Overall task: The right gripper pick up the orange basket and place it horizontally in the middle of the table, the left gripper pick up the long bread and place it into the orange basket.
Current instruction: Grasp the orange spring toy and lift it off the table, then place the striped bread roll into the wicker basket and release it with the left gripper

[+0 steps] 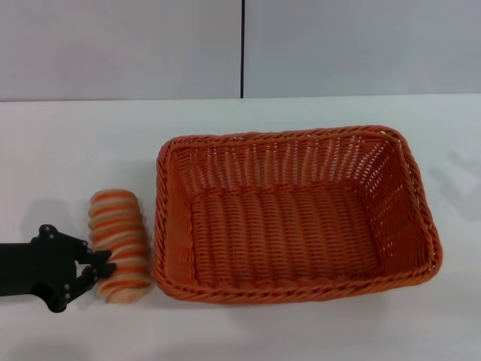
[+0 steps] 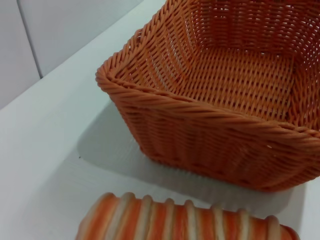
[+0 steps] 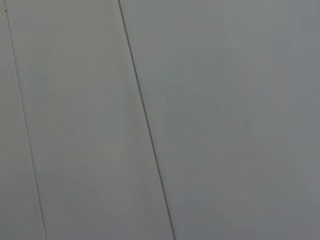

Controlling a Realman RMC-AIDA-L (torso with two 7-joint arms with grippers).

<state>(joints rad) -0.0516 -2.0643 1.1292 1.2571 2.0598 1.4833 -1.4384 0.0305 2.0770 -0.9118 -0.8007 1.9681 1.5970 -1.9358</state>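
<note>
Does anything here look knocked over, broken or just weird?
Nothing stands out. The orange basket sits upright and empty on the table, its weave intact. The long bread lies whole on the table beside it, outside the basket, with the left gripper at its near end. Nothing is spilled.

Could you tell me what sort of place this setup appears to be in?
Probably a robot test bench: a plain white table against blank grey wall panels, with only an orange basket, a long bread and the left gripper.

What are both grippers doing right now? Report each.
Left gripper: nearly closed, fingers at the near end of the long bread, gripping it.
Right gripper: not in view.
</note>
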